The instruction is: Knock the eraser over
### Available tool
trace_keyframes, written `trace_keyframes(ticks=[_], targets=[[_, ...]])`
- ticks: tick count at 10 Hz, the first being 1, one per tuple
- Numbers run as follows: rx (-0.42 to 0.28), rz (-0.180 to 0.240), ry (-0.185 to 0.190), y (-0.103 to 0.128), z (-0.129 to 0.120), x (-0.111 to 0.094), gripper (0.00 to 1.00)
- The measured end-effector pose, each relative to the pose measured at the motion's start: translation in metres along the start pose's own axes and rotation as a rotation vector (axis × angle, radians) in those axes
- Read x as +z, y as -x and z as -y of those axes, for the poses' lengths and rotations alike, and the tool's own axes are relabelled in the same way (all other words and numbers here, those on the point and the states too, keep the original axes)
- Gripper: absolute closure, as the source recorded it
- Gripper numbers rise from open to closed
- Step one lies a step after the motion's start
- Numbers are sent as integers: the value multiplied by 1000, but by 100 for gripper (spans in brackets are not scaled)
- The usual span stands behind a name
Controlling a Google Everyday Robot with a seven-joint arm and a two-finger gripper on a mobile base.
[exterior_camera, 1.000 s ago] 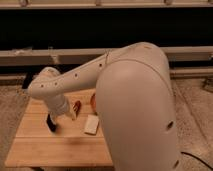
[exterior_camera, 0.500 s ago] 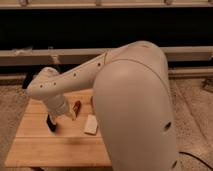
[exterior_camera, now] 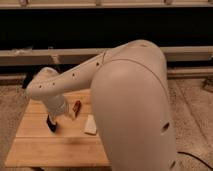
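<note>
Eraser point(exterior_camera: 52, 126) and arm tip run together here: a small black shape sits on the bench point(exterior_camera: 45, 147) under the end of the arm, in the left half, about midway between the far edge and the near edge. The shape is taller than wide, so its long axis looks roughly upright, perhaps leaning a little toward the left edge. Where the block ends and the tool begins cannot be made out. Its surface is plain, dark and matt, with no marking to be seen.

The gripper point(exterior_camera: 50, 119) hangs at that same spot, right over or against the black shape, well above the wood. It is part open, but whether it is touching the block cannot be told.

The arm point(exterior_camera: 135, 100) is a smooth, rounded white shell. One fat segment fills the right side of the view and covers the right part of the bench. A slimmer segment with small dark holes reaches out to the left, then bends down toward the bench.

The bench top is pale wood laid in planks, with the grain running from left edge to right edge. A small reddish-brown object point(exterior_camera: 77, 108) lies just right of the gripper, nearer the far edge; its shape is unclear. A flat whitish pad point(exterior_camera: 90, 125) lies further right, close to the big arm segment, its long side angled toward the near edge. The floor point(exterior_camera: 192, 110) around the bench is speckled grey.
</note>
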Motion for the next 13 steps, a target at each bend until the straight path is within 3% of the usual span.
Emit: trace_keyframes(ticks=[3, 7, 13], targets=[[-6, 6, -3, 7, 1, 3, 35], [-51, 18, -16, 25, -21, 18, 35], [-164, 2, -14, 26, -65, 35, 35]])
